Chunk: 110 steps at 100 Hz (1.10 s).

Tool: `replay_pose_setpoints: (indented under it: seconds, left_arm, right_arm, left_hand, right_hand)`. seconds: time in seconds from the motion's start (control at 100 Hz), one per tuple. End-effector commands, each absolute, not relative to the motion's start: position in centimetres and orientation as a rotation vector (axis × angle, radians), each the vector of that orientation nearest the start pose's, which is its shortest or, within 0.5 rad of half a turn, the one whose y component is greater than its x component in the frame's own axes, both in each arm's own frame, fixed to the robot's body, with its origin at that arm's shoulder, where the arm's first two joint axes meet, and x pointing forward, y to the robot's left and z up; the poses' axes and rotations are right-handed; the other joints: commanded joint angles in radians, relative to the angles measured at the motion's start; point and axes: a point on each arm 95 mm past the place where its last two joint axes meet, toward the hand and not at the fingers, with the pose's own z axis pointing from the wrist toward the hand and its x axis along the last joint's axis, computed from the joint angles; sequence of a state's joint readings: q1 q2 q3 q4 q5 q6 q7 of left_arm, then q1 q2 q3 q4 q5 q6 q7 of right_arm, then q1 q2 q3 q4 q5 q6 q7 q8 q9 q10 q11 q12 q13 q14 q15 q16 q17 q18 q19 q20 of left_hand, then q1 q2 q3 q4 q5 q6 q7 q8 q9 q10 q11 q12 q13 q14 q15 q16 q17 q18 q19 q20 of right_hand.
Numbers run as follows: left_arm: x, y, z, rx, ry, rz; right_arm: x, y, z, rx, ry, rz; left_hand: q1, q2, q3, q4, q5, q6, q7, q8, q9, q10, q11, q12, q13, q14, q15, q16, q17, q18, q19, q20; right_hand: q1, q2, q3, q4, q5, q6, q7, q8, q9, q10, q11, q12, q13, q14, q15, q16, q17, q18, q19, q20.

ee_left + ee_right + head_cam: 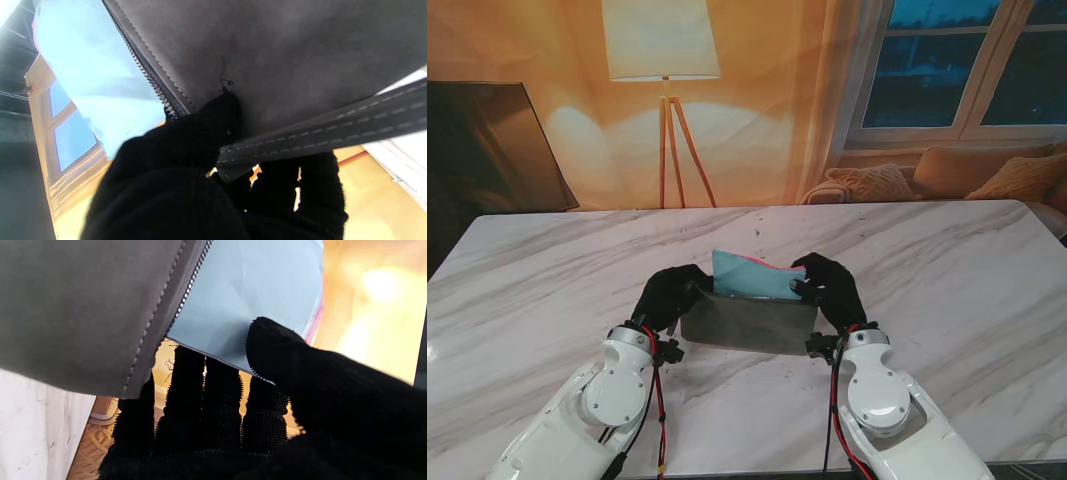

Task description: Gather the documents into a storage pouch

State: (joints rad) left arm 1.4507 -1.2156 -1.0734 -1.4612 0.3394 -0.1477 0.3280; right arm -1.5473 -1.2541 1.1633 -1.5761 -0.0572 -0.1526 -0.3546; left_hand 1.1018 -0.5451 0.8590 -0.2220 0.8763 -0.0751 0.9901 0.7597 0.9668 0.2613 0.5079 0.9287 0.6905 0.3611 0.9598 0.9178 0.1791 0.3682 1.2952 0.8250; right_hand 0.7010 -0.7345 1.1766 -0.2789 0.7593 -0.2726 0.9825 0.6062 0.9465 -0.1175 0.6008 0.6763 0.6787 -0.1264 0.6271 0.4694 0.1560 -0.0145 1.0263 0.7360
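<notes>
A dark grey pouch (749, 321) stands upright on the marble table (547, 290), held by my black-gloved left hand. Light blue documents (752, 276) with a pink sheet behind stick up out of its open zipper. My left hand (670, 293) grips the pouch's left end; in the left wrist view the fingers (200, 140) close on the pouch (283, 56) by its zipper and strap (333, 130). My right hand (829, 287) is opening with the right edge of the blue documents (247, 296) between thumb (277, 346) and fingers, beside the pouch (76, 306).
A floor lamp (663, 60) stands beyond the table's far edge. A sofa with cushions (947, 175) sits under the window at the far right. A dark panel (487, 145) lies at the far left.
</notes>
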Motion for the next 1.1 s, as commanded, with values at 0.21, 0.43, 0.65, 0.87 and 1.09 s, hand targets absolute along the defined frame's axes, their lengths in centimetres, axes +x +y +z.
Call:
replay_pose_setpoints:
  seconds: [0.21, 0.43, 0.65, 0.87, 1.09]
  left_arm:
    - [42.2, -5.5, -32.0, -1.626, 0.891, -2.139]
    - [42.3, -5.5, -32.0, -1.612, 0.91, -2.135]
    - [42.3, -5.5, -32.0, -1.607, 0.911, -2.138]
    - [42.3, -5.5, -32.1, -1.604, 0.927, -2.131]
    - [42.4, -5.6, -32.2, -1.607, 0.941, -2.128]
  right_arm:
    - [40.9, 3.4, -31.2, -2.071, -0.632, -2.559]
    - [41.1, 3.0, -31.1, -2.019, -0.738, -2.62]
    - [41.1, 2.8, -30.3, -1.965, -0.746, -2.666]
    - [41.7, 2.4, -28.7, -1.907, -0.852, -2.689]
    - [42.7, 1.8, -26.8, -1.914, -1.002, -2.658]
  left_hand:
    - [0.023, 0.034, 0.001, -0.022, 0.052, 0.035, 0.059, 0.046, 0.056, -0.033, 0.034, 0.015, 0.011, 0.062, 0.027, 0.001, -0.029, -0.048, -0.014, 0.021]
    - [0.023, 0.032, 0.003, -0.022, 0.055, 0.034, 0.06, 0.048, 0.058, -0.036, 0.034, 0.014, 0.011, 0.062, 0.026, 0.002, -0.031, -0.047, -0.017, 0.02]
    - [0.022, 0.032, 0.005, -0.023, 0.055, 0.033, 0.061, 0.05, 0.058, -0.038, 0.033, 0.014, 0.011, 0.062, 0.024, 0.002, -0.032, -0.047, -0.018, 0.018]
    - [0.022, 0.031, 0.006, -0.023, 0.056, 0.033, 0.061, 0.051, 0.058, -0.037, 0.033, 0.014, 0.012, 0.061, 0.023, 0.002, -0.033, -0.046, -0.019, 0.016]
    - [0.022, 0.031, 0.007, -0.024, 0.054, 0.034, 0.06, 0.052, 0.057, -0.039, 0.032, 0.014, 0.012, 0.061, 0.022, 0.002, -0.034, -0.046, -0.019, 0.015]
  right_hand:
    - [-0.126, -0.023, 0.099, 0.035, -0.108, 0.042, -0.15, -0.112, -0.169, 0.017, 0.018, -0.038, -0.112, -0.03, -0.038, -0.037, -0.055, -0.047, -0.063, 0.019]
    - [-0.235, -0.02, 0.052, 0.131, -0.207, 0.109, -0.31, -0.065, -0.322, 0.026, -0.001, -0.119, -0.172, -0.009, -0.071, -0.053, -0.073, -0.034, -0.093, 0.034]
    - [-0.269, -0.038, 0.035, 0.12, -0.267, 0.136, -0.349, -0.07, -0.377, 0.04, -0.009, -0.126, -0.183, 0.006, -0.077, -0.052, -0.073, -0.028, -0.098, 0.038]
    - [-0.31, -0.044, 0.016, 0.113, -0.301, 0.158, -0.387, -0.077, -0.433, 0.051, -0.041, -0.14, -0.172, 0.02, -0.075, -0.045, -0.048, -0.005, -0.094, 0.051]
    - [-0.357, -0.042, -0.013, 0.117, -0.273, 0.193, -0.435, -0.08, -0.426, 0.082, -0.062, -0.145, -0.147, 0.043, -0.059, -0.015, -0.015, 0.031, -0.07, 0.093]
